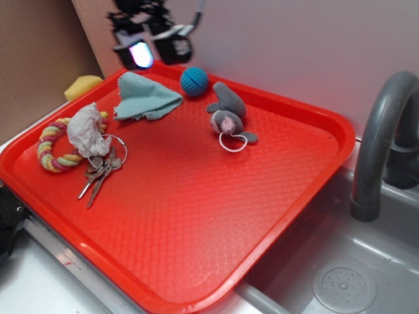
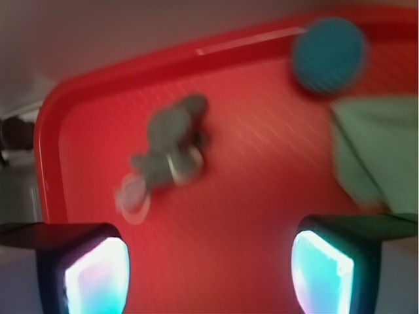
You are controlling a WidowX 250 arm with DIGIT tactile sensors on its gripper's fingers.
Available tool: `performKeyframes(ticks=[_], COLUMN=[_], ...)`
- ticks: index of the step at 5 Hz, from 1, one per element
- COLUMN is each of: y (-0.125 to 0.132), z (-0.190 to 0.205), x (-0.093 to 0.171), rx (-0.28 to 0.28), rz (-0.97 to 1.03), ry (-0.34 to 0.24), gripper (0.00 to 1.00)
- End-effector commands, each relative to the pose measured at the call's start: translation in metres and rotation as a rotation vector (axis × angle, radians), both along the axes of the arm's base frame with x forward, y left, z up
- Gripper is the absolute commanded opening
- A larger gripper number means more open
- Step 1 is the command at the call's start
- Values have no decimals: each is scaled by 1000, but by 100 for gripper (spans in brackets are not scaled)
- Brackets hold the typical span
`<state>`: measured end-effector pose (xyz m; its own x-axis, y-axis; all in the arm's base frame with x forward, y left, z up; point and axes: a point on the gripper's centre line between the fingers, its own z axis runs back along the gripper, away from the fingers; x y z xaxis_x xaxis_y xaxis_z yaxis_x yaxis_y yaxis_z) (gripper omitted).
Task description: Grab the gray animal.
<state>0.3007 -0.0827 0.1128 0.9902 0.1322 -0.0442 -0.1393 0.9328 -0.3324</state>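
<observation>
A grey sink basin (image 1: pixel 366 275) with a dark curved faucet (image 1: pixel 383 137) sits nearest, at four o'clock of the textured red plastic tray (image 1: pixel 196 216). Toward the tray's one o'clock lies the small gray plush animal (image 1: pixel 229 114), pink-faced, a white cord loop (image 1: pixel 232 142) touching it. Beyond, at eleven o'clock, the black gripper (image 1: pixel 152 49) hovers above the tray, jaws wide apart, holding nothing.
</observation>
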Motion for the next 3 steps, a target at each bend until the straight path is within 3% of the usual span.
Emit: performKeyframes(ticks=[1,2,3], y=[-37,-53,-66], z=[-22,-40,-54], x=[32,27,27], rx=[-84,-49,-66], rz=[-136,-202,-238], ry=[-117,-128,-121], gripper=[100,100,100])
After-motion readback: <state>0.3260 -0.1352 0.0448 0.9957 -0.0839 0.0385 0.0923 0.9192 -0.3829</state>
